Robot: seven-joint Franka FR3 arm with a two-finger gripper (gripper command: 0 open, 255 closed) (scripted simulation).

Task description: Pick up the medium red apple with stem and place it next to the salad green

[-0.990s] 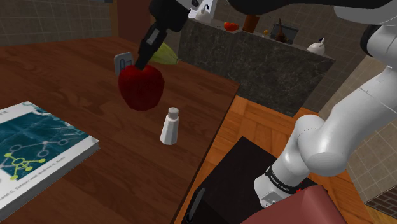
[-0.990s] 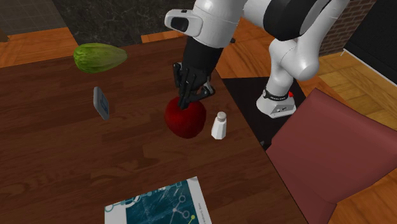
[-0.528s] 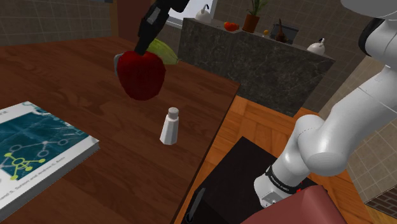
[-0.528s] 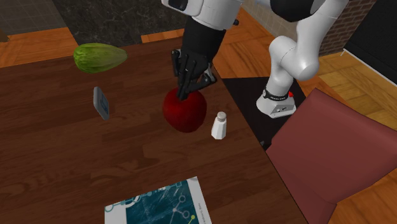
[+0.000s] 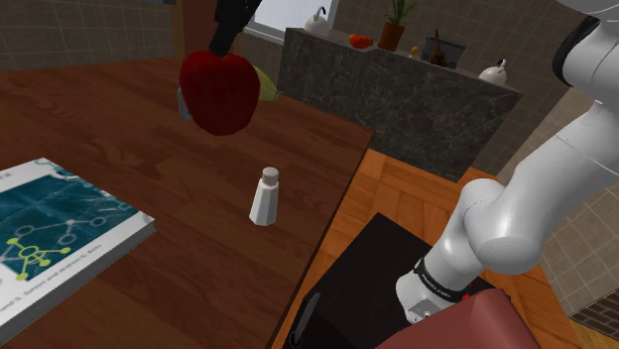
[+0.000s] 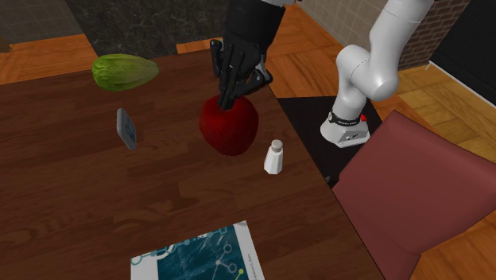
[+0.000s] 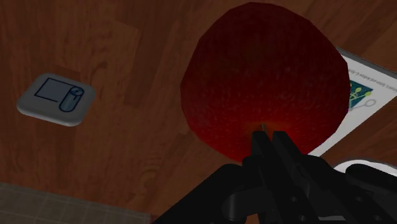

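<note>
The table point(image 6: 79, 199) is dark grained wood; the apple point(image 6: 229, 126) looks matt, finely speckled.

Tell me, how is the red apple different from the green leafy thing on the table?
The apple is dark red; the salad green is pale green. The apple is round; the salad green is a long oval with pointed ends. The apple hangs in the air, clasped at its top by the gripper; the salad green lies on the table. Both are food.
</note>
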